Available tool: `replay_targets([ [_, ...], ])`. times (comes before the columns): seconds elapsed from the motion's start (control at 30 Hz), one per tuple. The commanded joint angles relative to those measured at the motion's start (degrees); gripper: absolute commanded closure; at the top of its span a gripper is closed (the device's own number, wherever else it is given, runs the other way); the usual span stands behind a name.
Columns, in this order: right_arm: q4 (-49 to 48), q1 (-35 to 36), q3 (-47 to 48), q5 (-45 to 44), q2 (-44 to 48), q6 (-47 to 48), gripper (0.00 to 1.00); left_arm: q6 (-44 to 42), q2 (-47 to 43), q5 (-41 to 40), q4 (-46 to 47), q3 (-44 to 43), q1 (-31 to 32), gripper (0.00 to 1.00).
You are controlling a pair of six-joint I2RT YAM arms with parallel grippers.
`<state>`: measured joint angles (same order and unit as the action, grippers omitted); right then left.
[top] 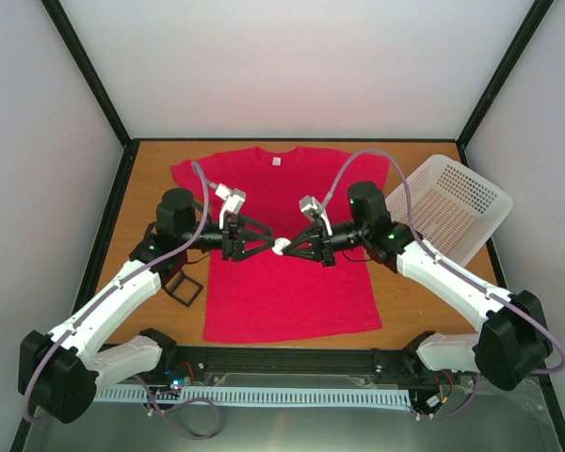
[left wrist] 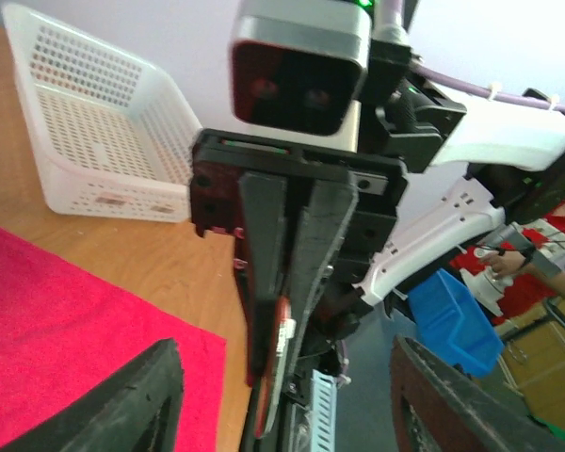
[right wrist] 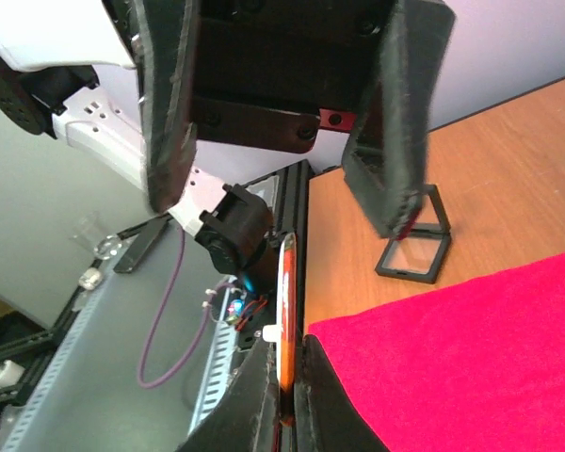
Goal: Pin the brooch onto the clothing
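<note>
The clothing, a crimson T-shirt (top: 292, 282), lies flat on the table and also shows as red cloth (right wrist: 471, 358) in the right wrist view. Above its middle the two grippers meet tip to tip. My right gripper (top: 298, 247) (right wrist: 287, 367) is shut on the brooch (top: 281, 247) (right wrist: 286, 301), a small pale disc with an orange-brown rim, seen edge-on. My left gripper (top: 262, 245) (left wrist: 287, 410) is open. Its fingers (left wrist: 122, 405) stand wide apart on either side of the right gripper's tips and the brooch (left wrist: 281, 350), without touching them.
A small black frame-like case (top: 184, 285) (right wrist: 414, 247) stands on the wood left of the shirt. A white perforated basket (top: 452, 202) (left wrist: 94, 132) sits tilted at the right edge. Black rails border the table.
</note>
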<state>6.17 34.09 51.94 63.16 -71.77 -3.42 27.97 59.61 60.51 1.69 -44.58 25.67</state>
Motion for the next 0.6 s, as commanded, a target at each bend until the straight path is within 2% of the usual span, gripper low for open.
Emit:
replay_targets([
  [0.0, 0.7, -0.4, 2.7, 4.5, -2.3, -1.8, 0.97, -4.6, -1.0, 3.5, -0.6, -1.9, 1.5, 0.42],
  [0.1, -0.3, -0.5, 2.7, 4.2, -1.8, -2.4, 0.97, -6.0, -0.4, 4.1, -2.3, -2.1, 1.7, 0.47],
  [0.2, 0.5, -0.5, 3.4, 4.2, -1.9, -2.0, 0.97, -7.5, 1.4, 4.5, -4.4, -3.6, 1.9, 0.6],
  [0.33, 1.0, -0.5, 3.8, 4.2, -1.9, -1.7, 0.97, -8.2, 3.4, 4.8, -5.7, -5.2, 2.4, 0.66],
  [0.47, 1.5, -0.5, 3.8, 3.3, -1.4, -1.1, 0.97, -8.7, 4.3, 4.6, -6.3, -6.2, 2.8, 0.83],
  [0.53, 1.4, -0.5, 3.7, 2.8, -1.0, -1.1, 0.97, -9.3, 4.3, 3.8, -7.4, -6.6, 2.8, 0.96],
  [0.57, 1.7, -0.4, 3.8, 1.7, -0.8, -1.2, 0.96, -9.4, 4.1, 3.2, -7.5, -6.7, 2.8, 0.99],
])
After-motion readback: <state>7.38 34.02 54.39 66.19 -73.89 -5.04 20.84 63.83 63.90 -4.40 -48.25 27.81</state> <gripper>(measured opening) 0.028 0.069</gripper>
